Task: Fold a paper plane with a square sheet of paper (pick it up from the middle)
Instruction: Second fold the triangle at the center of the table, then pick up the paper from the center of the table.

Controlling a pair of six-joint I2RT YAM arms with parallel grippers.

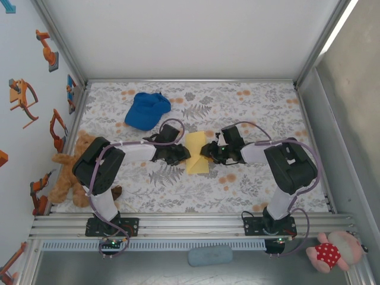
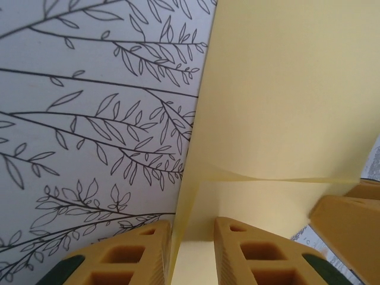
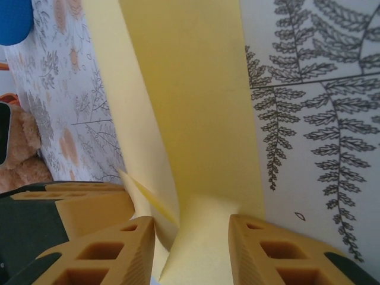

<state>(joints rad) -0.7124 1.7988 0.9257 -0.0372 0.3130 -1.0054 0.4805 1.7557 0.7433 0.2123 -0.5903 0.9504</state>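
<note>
The square sheet of paper [image 1: 197, 152] is yellow and lies folded into a narrow upright strip on the patterned cloth, mid-table, not a pointed paper plane shape. My left gripper [image 1: 181, 155] sits at its left edge and my right gripper [image 1: 208, 151] at its right edge. In the left wrist view the paper [image 2: 285, 107] has a raised flap running between the fingers of the left gripper [image 2: 193, 228], whose jaws stand slightly apart. In the right wrist view the paper [image 3: 190, 89] curls up between the wider-spread jaws of the right gripper [image 3: 193, 228]. Neither pinches it.
A blue cap [image 1: 146, 110] lies at the back left of the cloth. A brown teddy bear [image 1: 71, 172] sits by the left arm's elbow. A pink plush toy [image 1: 332, 252] lies outside the frame rail at the front right. Cage posts line both sides.
</note>
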